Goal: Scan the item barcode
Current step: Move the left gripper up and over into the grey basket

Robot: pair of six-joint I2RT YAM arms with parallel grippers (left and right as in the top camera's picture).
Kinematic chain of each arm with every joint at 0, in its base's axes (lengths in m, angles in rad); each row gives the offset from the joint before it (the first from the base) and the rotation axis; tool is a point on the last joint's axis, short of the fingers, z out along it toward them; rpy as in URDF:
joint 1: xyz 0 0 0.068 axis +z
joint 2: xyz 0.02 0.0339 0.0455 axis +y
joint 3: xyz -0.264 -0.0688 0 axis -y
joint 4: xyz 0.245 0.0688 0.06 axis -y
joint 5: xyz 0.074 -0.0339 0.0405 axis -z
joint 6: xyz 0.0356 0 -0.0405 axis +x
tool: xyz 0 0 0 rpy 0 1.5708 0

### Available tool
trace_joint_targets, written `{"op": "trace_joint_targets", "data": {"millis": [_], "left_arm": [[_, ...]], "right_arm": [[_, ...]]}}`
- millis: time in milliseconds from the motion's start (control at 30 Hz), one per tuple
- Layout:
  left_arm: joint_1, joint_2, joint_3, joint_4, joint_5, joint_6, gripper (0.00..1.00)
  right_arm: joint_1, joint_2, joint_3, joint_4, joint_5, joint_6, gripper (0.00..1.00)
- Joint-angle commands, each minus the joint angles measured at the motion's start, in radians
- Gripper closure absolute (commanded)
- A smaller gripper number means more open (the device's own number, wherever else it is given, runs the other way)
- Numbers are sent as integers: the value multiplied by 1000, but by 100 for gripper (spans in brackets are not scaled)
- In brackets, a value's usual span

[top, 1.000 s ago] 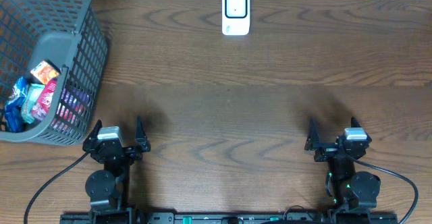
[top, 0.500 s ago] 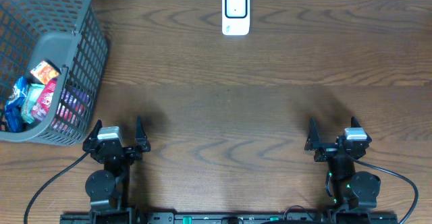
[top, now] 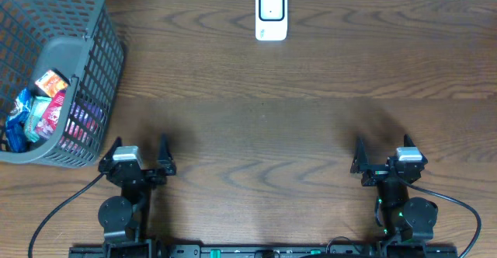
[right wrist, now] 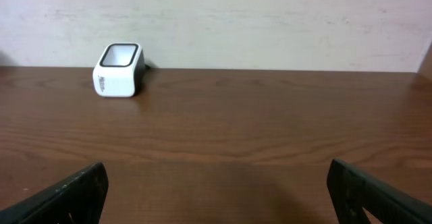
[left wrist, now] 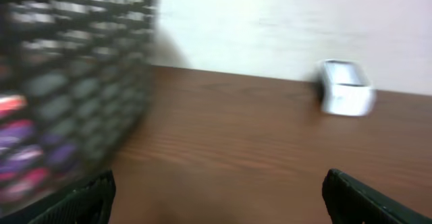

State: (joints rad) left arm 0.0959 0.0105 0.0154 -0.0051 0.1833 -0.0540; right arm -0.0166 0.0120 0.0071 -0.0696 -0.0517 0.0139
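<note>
At the far edge of the worktop (top: 264, 126), about midway across, the scanner (top: 271, 14) stands: a small white block with a dark-framed window on its face. In the right wrist view there is a faint mark on its side that I cannot read. The items (top: 39, 106) sit in the grey mesh basket (top: 46, 158) at the far left, a jumble of packets in orange, blue, teal and pink; their print is too small for me to make out, and I can see no barcode. My left claw (top: 140, 145) sits low at the near edge, just beside the basket, fingers (left wrist: 88, 197) spread wide and holding nothing. The right claw (top: 382, 148) sits likewise at the near right, spread wide and empty, pointing toward the back wall.
</note>
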Motion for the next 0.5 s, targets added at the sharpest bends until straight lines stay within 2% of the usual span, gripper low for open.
{"op": "trace_joint_targets", "data": {"millis": [0,100,233,367,467], "left_arm": [[-4,-6,-11,-10,311,-185,2],[-4,-6,-11,38,408,-195,2],[-4,-6,-11,251,457,-195,2],[-1,-6,-1,511,439,-195,2],[-1,2,56,537,362,-191,2]], "right_arm": [[-2,-3,-2,-3,1,-8,1],[-2,-4,-2,-3,1,-8,1],[-2,-3,-2,-3,1,-8,1],[-2,-3,-2,-3,1,-8,1],[-2,-3,-2,-3,1,-8,1]]}}
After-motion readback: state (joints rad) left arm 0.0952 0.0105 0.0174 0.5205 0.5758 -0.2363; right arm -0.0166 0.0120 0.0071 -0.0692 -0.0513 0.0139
